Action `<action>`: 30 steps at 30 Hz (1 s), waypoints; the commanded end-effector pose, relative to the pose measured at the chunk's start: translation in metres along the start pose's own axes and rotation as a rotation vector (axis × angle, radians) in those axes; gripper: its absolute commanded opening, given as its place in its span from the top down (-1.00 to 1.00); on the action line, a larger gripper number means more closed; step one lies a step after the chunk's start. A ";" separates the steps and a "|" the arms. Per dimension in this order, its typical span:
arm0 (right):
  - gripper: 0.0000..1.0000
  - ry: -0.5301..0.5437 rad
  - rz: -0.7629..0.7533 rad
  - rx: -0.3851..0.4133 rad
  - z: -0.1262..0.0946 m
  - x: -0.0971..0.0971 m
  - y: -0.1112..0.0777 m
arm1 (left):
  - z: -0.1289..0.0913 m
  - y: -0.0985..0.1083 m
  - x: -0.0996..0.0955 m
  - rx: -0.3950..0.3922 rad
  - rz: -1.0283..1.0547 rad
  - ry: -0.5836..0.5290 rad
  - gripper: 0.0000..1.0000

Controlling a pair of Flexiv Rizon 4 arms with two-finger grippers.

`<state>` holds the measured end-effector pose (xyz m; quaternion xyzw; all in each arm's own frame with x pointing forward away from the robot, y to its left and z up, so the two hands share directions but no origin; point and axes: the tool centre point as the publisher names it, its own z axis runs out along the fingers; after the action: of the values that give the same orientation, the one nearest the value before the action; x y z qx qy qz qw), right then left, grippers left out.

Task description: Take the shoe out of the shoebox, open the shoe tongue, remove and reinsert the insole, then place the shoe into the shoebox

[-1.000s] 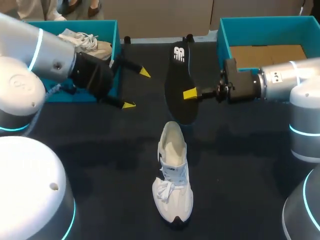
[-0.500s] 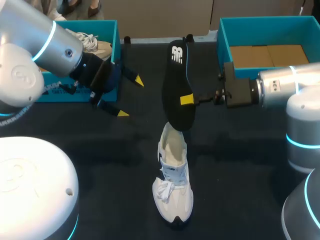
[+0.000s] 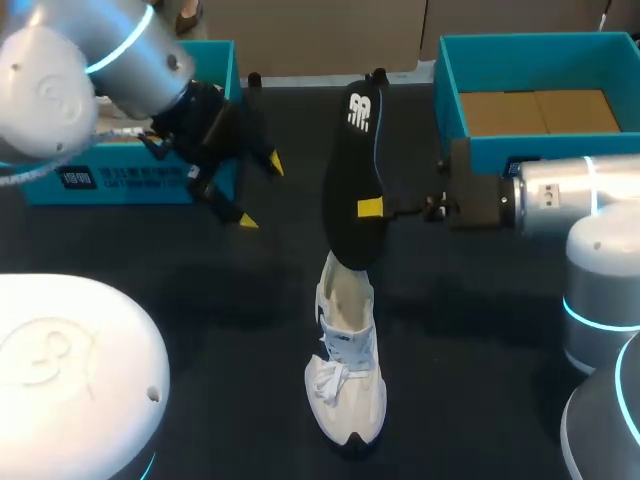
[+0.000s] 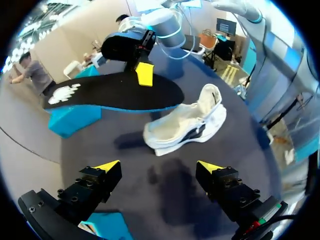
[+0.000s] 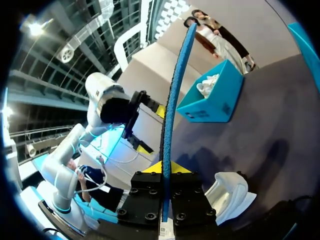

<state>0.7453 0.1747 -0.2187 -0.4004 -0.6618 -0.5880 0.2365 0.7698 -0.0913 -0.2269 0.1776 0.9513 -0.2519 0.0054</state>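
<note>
A white shoe [image 3: 345, 350] stands upright on the dark table, toe toward the near edge. My right gripper [image 3: 372, 208] is shut on a black insole [image 3: 352, 160] and holds it broad face up above the table, its lower end just over the shoe's heel opening. In the right wrist view the insole [image 5: 175, 90] rises edge-on between the fingers [image 5: 165, 167], with the shoe [image 5: 227, 192] below and to one side. My left gripper [image 3: 258, 190] hangs open and empty to the left of the insole. From its wrist [image 4: 160, 167] the insole [image 4: 110, 92] and shoe [image 4: 187, 122] lie ahead.
A teal shoebox [image 3: 120, 180] sits at the far left behind my left arm. It shows in the right wrist view [image 5: 212, 100] with a second shoe inside. Another teal shoebox [image 3: 455, 110], with a brown cardboard floor, stands at the far right beside my right arm.
My right gripper has carried the insole toward the shoe, so its lower end now overlaps the heel. My left arm has swung up and back, its open gripper shifting slightly left.
</note>
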 end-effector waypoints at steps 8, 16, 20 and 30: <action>1.00 0.041 -0.095 -0.046 0.005 -0.023 -0.021 | 0.052 -0.001 0.026 -0.031 -0.169 0.183 -1.00; 1.00 0.051 -0.099 -0.043 0.005 -0.024 -0.022 | 0.058 0.007 0.032 -0.029 -0.203 0.238 -1.00; 1.00 0.051 -0.099 -0.043 0.005 -0.024 -0.022 | 0.058 0.007 0.032 -0.029 -0.203 0.238 -1.00; 1.00 0.111 -0.130 -0.056 0.012 -0.032 -0.027 | 0.107 0.012 0.044 -0.093 -0.157 0.149 -1.00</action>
<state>0.7397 0.1750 -0.2521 -0.3400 -0.6623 -0.6317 0.2161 0.7330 -0.1120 -0.3130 0.1273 0.9654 -0.2057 -0.0976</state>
